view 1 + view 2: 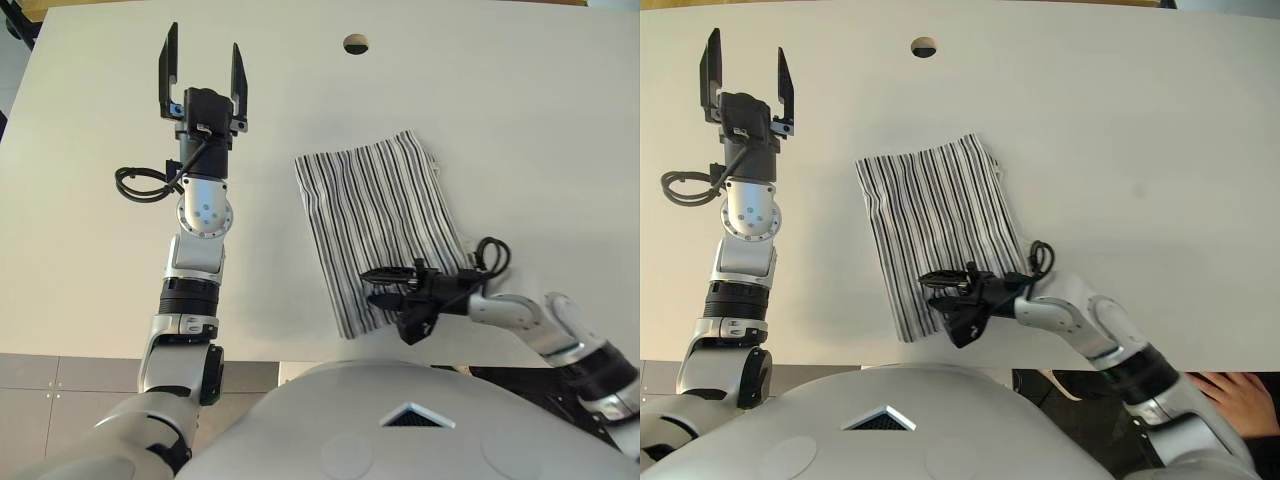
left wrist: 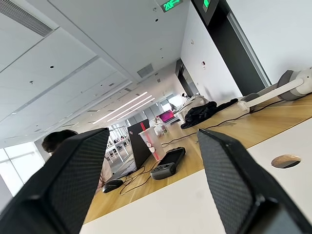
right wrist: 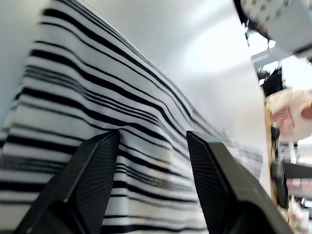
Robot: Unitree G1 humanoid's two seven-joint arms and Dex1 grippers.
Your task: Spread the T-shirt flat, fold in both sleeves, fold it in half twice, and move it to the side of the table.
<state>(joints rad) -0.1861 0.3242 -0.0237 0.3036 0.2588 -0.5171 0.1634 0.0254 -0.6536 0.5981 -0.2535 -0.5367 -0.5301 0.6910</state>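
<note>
The T-shirt (image 1: 375, 220), black-and-white striped, lies folded into a compact rectangle on the white table (image 1: 540, 120). It sits a little right of the middle and is turned slightly, so its long sides run from the near edge toward the far left. A small fold of fabric sticks out at its far right corner.

The right tool (image 1: 385, 286) is low over the shirt's near end, just inside the table's near edge. Its two fingers (image 3: 92, 185) are spread apart with striped cloth beneath and between them. They are not closed on anything.

The left tool (image 1: 202, 72) is on the left side of the table, well apart from the shirt. Its fingers (image 2: 68, 180) are wide open, hold nothing and point toward the far edge. A round hole (image 1: 355, 43) is set in the table near that far edge.
</note>
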